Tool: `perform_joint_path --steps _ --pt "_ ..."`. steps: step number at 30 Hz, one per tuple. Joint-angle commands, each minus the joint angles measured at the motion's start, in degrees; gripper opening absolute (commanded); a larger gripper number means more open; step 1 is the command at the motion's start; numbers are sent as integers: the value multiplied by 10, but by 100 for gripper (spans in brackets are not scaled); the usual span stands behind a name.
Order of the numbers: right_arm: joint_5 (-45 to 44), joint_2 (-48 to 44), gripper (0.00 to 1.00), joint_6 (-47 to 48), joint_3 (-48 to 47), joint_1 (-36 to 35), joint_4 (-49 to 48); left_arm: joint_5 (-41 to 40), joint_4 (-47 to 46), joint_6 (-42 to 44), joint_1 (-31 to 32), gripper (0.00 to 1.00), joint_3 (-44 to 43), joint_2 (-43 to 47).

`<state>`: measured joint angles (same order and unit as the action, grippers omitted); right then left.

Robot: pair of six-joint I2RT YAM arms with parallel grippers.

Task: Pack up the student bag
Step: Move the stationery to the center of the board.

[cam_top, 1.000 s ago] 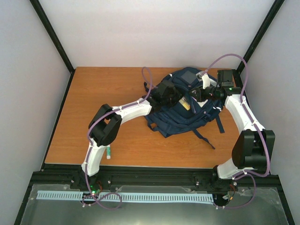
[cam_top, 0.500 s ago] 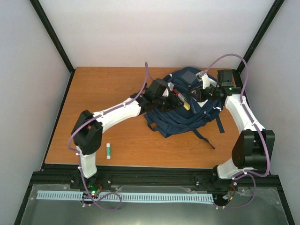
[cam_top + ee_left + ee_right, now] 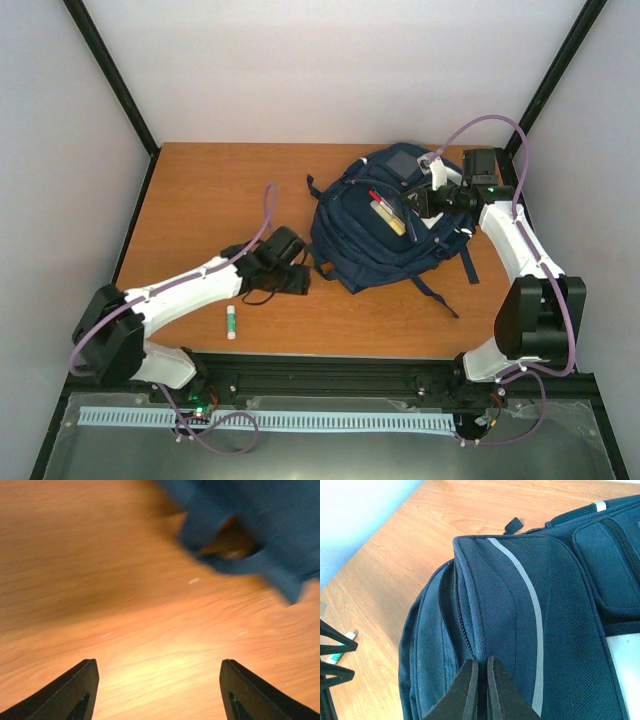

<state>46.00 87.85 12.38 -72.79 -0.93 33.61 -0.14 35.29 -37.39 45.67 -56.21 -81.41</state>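
The navy-blue student bag [image 3: 385,235] lies at the back right of the table, its main zip open. A red pen [image 3: 377,197] and a yellow-tan stick [image 3: 392,220] lie in the opening. My right gripper [image 3: 428,198] is shut on the bag's zipper-edge seam [image 3: 476,647] and holds that flap; its closed tips [image 3: 480,662] show in the right wrist view. My left gripper [image 3: 293,272] is open and empty, low over the bare wood just left of the bag. In the left wrist view [image 3: 157,666] a blue bag strap [image 3: 240,535] lies ahead at the upper right.
A small glue stick [image 3: 232,320] lies on the table near the front edge, left of my left gripper; it also shows in the right wrist view [image 3: 340,647]. Dark shoulder straps [image 3: 440,295] trail from the bag toward the front right. Walls close in the table on three sides.
My left arm has pulled back from over the bag's opening to the table at the bag's left. The pen and stick now lie uncovered in the bag. The right arm has not moved.
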Motion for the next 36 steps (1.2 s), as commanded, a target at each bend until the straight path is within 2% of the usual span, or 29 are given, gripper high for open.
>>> perform_joint_path --steps 1,4,9,13,19,24,33,36 --pt "17 3 3 -3 -2 6 -13 -132 62 -12 -2 72 69 75" --pt "18 4 3 -4 -2 6 -13 -181 94 -56 -3 84 113 111" --pt "19 2 3 -4 -2 6 -13 -240 151 -144 -9 95 152 139" --pt "20 -1 3 -5 -2 6 -11 -266 184 -203 -21 95 164 146" --pt "21 -2 3 -5 -3 6 -11 -213 152 -210 -58 87 209 171" --pt "23 -2 3 -5 -3 5 -11 -174 121 -206 -61 81 235 165" --pt "23 0 3 -5 -3 6 -10 -109 54 -175 -61 48 250 129" --pt "21 1 3 -4 -3 6 -10 -80 28 -159 -60 41 251 114"
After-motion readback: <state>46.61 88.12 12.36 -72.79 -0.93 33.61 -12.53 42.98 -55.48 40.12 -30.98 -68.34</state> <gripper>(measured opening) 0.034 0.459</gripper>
